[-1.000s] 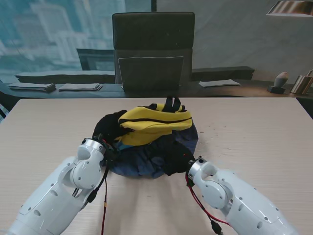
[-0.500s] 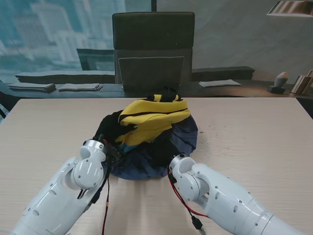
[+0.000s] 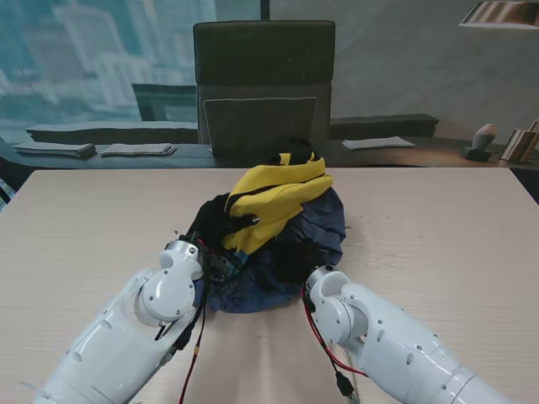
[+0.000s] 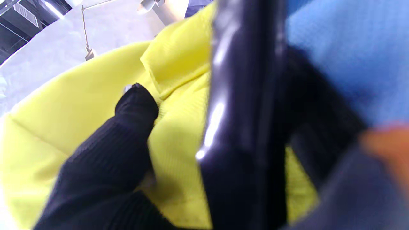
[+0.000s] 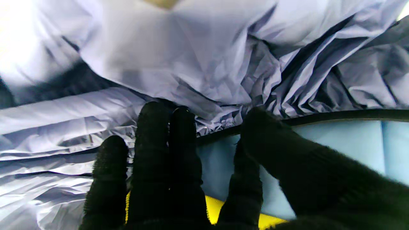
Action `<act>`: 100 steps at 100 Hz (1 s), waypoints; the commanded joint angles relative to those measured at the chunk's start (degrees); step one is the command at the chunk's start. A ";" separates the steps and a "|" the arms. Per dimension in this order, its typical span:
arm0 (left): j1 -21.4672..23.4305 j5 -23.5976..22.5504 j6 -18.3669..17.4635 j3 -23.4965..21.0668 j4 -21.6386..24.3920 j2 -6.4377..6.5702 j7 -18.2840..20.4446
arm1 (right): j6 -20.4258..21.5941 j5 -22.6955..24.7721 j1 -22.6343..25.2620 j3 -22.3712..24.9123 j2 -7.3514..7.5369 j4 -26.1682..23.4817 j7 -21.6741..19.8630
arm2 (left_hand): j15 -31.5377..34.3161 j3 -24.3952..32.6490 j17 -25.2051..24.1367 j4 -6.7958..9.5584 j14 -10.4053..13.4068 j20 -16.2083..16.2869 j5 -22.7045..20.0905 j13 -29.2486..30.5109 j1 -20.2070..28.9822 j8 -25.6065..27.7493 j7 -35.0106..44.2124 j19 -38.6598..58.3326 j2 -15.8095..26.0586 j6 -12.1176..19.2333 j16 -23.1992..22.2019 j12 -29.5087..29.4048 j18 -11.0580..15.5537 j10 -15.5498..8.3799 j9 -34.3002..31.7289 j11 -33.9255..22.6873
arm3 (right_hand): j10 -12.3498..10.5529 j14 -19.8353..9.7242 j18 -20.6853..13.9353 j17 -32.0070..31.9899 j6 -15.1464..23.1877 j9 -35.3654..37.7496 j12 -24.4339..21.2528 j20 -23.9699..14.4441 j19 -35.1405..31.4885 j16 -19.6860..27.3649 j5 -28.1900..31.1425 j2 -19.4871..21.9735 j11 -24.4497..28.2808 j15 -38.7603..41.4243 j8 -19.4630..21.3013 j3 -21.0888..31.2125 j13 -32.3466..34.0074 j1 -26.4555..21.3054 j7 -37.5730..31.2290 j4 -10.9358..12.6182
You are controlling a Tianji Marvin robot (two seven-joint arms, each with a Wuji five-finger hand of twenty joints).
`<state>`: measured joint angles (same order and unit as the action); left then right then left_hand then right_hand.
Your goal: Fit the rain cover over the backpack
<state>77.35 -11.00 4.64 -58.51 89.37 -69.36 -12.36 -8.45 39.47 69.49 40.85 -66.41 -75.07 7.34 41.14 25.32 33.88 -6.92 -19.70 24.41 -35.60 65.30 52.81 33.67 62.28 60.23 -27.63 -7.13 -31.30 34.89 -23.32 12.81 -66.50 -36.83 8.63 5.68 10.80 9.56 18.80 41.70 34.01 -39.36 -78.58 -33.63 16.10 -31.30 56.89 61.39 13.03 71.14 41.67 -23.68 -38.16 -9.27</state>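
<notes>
The yellow and black backpack (image 3: 278,195) lies tilted at the table's middle, partly wrapped by the dark navy rain cover (image 3: 316,227), which bunches under it and along its right side. My black-gloved left hand (image 3: 221,224) grips the backpack's left side; in the left wrist view a fingertip (image 4: 135,105) presses the yellow fabric (image 4: 80,105) beside a dark shiny band. My right hand (image 3: 293,257) is buried in the cover's near edge. In the right wrist view its fingers (image 5: 166,153) pinch the crumpled cover (image 5: 191,57) at its black hem, over a light blue panel (image 5: 335,140).
The pale wooden table (image 3: 438,219) stretches to both sides. A dark office chair (image 3: 264,84) stands behind the far edge, with papers (image 3: 377,143) and notebooks (image 3: 59,149) on a bench beyond. Red cables (image 3: 324,345) hang from both forearms.
The backpack has been pushed to the right and tipped up higher. My left arm has moved rightward with it. The cover now reaches farther up the right side.
</notes>
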 commanded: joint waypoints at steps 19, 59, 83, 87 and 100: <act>0.57 -2.99 -0.83 -0.52 1.12 -0.20 1.92 | 3.71 -0.71 -0.45 -1.25 -0.42 0.89 1.15 | 3.50 5.40 -0.23 -0.81 -1.16 -0.65 -1.57 2.83 4.72 1.77 1.93 3.48 3.73 5.02 -2.07 1.87 2.11 -1.55 -2.08 -2.72 | -0.88 -2.05 -1.41 -1.45 6.92 -1.63 0.53 -0.95 0.99 -0.51 -2.64 -3.07 2.09 1.42 -1.80 1.49 -2.10 0.53 2.56 1.88; 1.26 -0.86 -0.60 -1.27 2.23 -0.40 1.86 | -0.46 -4.25 -4.12 -6.02 -0.87 1.27 -4.70 | 3.30 5.07 -0.51 -0.72 -1.01 -0.56 -1.43 2.60 5.00 2.42 1.64 3.43 3.92 5.01 -2.28 1.98 2.29 -1.70 -1.96 -2.64 | -2.59 -4.21 -2.73 -4.90 7.16 -4.94 3.35 -1.13 2.87 -1.17 0.01 -5.19 4.46 1.69 -1.68 1.54 -5.29 1.53 2.45 1.67; 1.45 -0.64 -0.53 -1.39 2.43 -0.27 2.35 | -2.10 -4.80 -6.27 -8.78 -0.90 2.40 -7.28 | 3.22 4.94 -1.10 -0.64 -1.53 -0.46 -1.50 2.35 5.19 2.69 1.47 3.37 3.94 5.01 -2.43 2.06 2.33 -1.39 -1.74 -2.61 | -3.04 -5.03 -3.02 -5.90 3.30 -5.21 6.97 -2.24 3.43 -1.51 7.99 -5.34 6.03 1.76 0.87 -4.32 -6.22 1.35 -1.85 1.27; 1.41 -1.29 -0.88 -1.44 2.36 -0.04 2.77 | -2.20 -4.67 -6.33 -8.88 -0.81 2.31 -7.53 | 3.24 4.77 -1.45 -0.66 -1.52 -0.30 -1.33 2.18 5.12 2.87 1.44 3.54 4.07 5.31 -2.52 2.14 2.72 -1.53 -1.59 -2.69 | -2.87 -5.09 -3.17 -6.45 0.50 -5.90 8.64 -2.81 3.69 -1.71 14.43 -6.68 5.61 1.72 5.48 -4.59 -7.03 1.30 -2.82 0.81; 1.27 -3.23 -1.75 -1.51 1.78 0.51 3.88 | -0.53 -1.76 -6.85 -9.05 0.20 2.00 -8.32 | 3.38 4.30 -2.50 -0.63 -1.26 0.09 -1.11 1.51 5.07 3.41 1.42 3.82 4.32 6.10 -2.83 2.42 3.63 -1.76 -1.18 -2.98 | -3.84 -6.16 -3.96 -7.87 -2.93 -9.44 8.86 -3.61 3.44 -1.84 30.15 -14.41 4.18 1.15 4.95 -6.90 -9.89 -1.42 -16.63 -10.49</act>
<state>78.72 -14.03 3.83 -59.81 90.71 -68.99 -9.66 -10.39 35.83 62.88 31.94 -67.00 -72.78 0.07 41.76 25.32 32.36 -6.93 -20.08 24.40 -35.63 65.23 53.43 34.37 62.08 60.85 -27.59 -7.14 -32.12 35.54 -23.39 12.90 -66.50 -37.28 6.83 1.58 8.22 3.42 17.30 35.17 42.22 -41.40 -75.17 -34.53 40.55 -42.13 61.16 62.29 18.22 66.54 34.99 -23.72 -48.10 -15.58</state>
